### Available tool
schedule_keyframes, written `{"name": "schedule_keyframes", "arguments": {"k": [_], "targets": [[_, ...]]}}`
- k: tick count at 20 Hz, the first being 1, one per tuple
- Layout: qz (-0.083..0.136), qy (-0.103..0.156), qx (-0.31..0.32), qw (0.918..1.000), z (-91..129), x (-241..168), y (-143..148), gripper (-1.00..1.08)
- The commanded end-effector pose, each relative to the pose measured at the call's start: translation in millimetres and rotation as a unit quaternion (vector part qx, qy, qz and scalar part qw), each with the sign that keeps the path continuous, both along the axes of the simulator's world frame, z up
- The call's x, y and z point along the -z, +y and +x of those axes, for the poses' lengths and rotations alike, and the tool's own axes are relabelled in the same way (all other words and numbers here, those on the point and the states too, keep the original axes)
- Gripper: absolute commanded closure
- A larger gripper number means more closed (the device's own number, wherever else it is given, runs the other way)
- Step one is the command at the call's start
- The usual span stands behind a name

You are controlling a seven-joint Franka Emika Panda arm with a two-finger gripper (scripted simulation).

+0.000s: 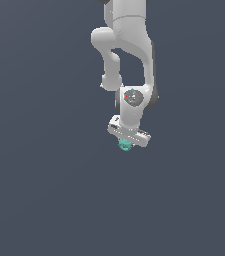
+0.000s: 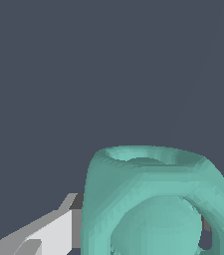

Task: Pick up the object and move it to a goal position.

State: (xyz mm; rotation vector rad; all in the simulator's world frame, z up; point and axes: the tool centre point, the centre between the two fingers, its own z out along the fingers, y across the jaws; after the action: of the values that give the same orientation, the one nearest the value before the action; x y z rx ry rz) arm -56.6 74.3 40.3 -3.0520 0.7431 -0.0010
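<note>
The object (image 1: 124,145) is a small teal-green knobbly lump that sits right under the white hand of the arm. My gripper (image 1: 126,143) is shut on it, and the lump fills the gap between the fingers. In the wrist view the object (image 2: 153,199) looms large, with a round opening on one face and a rounded bulge inside. One white finger (image 2: 58,231) presses against its side. Only a dark sliver of the other finger shows past the lump's far side. No goal marker appears in either view.
The white arm (image 1: 129,45) reaches down from above in the exterior view. Everything around it is a plain dark grey-blue background with no other objects or edges.
</note>
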Motion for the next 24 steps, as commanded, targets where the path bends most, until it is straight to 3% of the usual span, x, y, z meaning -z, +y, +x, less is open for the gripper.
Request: {"name": "schedule_keyframes", "arguments": {"k": [1,12,24], "targets": [[0.0,0.0,0.0,1.0,-0.1,-1.0,0.5,1.08],[0.0,0.0,0.0,1.0,1.6,-49.6,15.8,1.08],[-0.001,0.0,0.0,1.0,7.1,-169.6,53.3,1.08]]}}
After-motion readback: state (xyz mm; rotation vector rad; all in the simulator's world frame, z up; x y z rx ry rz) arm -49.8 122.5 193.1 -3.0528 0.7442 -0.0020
